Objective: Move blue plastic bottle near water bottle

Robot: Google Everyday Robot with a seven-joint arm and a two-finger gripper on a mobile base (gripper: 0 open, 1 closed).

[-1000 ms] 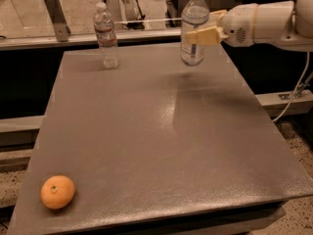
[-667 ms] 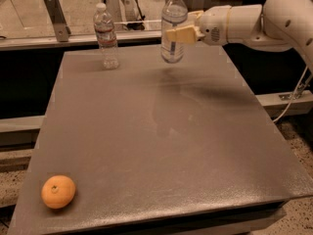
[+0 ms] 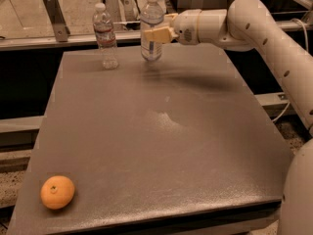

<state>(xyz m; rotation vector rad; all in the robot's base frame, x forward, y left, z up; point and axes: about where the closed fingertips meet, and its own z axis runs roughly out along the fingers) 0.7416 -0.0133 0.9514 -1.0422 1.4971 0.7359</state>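
While the white arm (image 3: 264, 28) reaches in from the right along the far edge, its claw (image 3: 153, 34) is clamped around the middle of the wide clear bluish plastic bottle with white cap and white label (image 3: 151, 17). The bottle is upright, base at or just above the grey worktop (image 3: 161, 131), contact unclear. Near its left, not touching, stands the slim clear ribbed water bottle with reddish label band (image 3: 105, 35); a round orange fruit (image 3: 57, 192) sits well apart at the near left corner.
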